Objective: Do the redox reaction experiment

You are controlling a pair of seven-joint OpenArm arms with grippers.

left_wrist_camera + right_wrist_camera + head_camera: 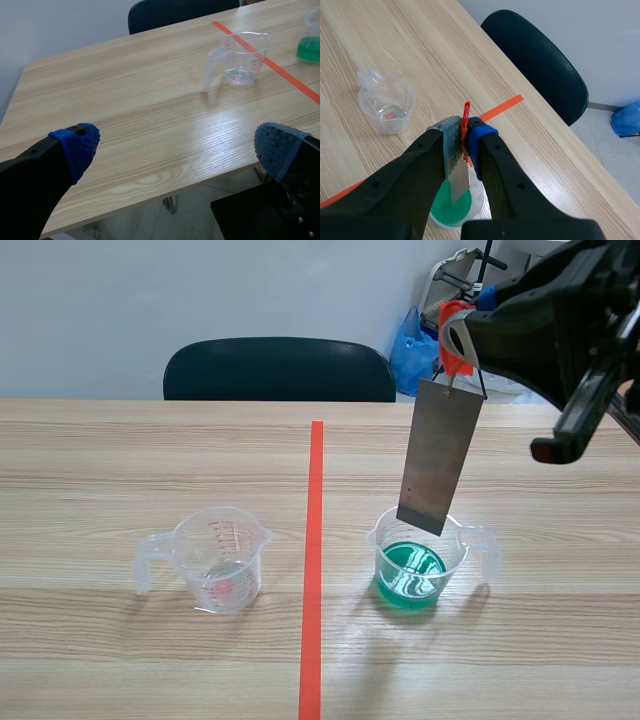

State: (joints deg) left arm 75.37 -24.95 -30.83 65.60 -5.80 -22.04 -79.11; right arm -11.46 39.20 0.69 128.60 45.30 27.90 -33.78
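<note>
A grey metal plate (440, 455) hangs upright from an orange clip (453, 335). My right gripper (456, 340) is raised at the right and shut on that clip. The plate's lower edge sits at the rim of a clear cup of green liquid (420, 562), above the liquid. In the right wrist view the clip (466, 117) and plate (458, 176) sit between my right gripper's (465, 137) pads, over the green cup (451, 211). An almost empty clear measuring cup (215, 560) stands left of the tape line. My left gripper (175, 145) is open at the table's near left edge, far from that cup (240, 57).
A dark chair (280, 370) stands behind the table's far edge, and a blue bag (412, 345) lies on the floor beyond it. The table edge (150, 195) runs below the left gripper.
</note>
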